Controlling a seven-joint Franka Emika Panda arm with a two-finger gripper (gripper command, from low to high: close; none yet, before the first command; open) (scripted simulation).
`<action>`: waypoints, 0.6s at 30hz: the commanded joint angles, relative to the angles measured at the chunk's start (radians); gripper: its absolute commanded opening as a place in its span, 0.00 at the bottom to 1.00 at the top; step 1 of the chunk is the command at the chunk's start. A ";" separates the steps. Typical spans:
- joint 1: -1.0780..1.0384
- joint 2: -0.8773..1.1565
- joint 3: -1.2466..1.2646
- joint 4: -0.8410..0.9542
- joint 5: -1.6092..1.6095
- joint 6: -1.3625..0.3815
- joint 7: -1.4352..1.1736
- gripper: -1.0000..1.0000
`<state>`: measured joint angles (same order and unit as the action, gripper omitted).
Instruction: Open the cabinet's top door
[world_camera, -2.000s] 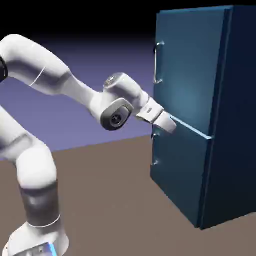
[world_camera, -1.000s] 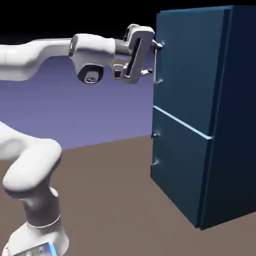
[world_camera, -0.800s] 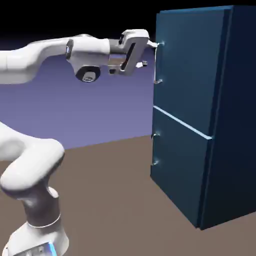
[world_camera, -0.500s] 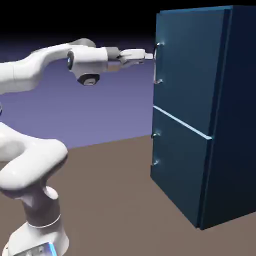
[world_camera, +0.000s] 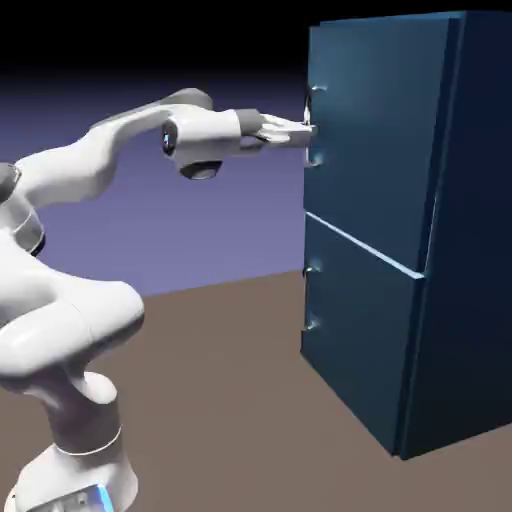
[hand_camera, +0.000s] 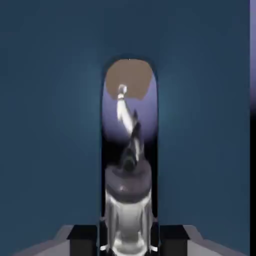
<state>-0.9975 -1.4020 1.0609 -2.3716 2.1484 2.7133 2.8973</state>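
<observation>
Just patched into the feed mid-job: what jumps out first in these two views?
The tall dark-blue cabinet fills the exterior view's right, both doors looking flush. The white arm stretches level across to it, its pincer at the top door's silver handle. In the hand view that shiny bar stands dead centre between the fingertips; whether they grip it is unclear.

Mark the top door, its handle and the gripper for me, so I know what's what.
top door (world_camera: 375, 130), exterior view, middle of the upper blue panel.
handle (hand_camera: 129, 150), hand view, shiny bar running up the middle.
gripper (world_camera: 306, 131), exterior view, fingertips at the handle.
</observation>
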 joint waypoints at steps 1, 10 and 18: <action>0.008 -0.029 -0.018 -0.028 0.006 -0.044 0.000 0.00; 0.031 -0.263 -0.174 -0.258 0.044 -0.436 -0.001 0.00; 0.100 -0.291 -0.413 -0.455 -0.036 -0.761 -0.141 0.00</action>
<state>-0.8975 -1.6931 0.6475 -2.8266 2.1110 1.9532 2.7564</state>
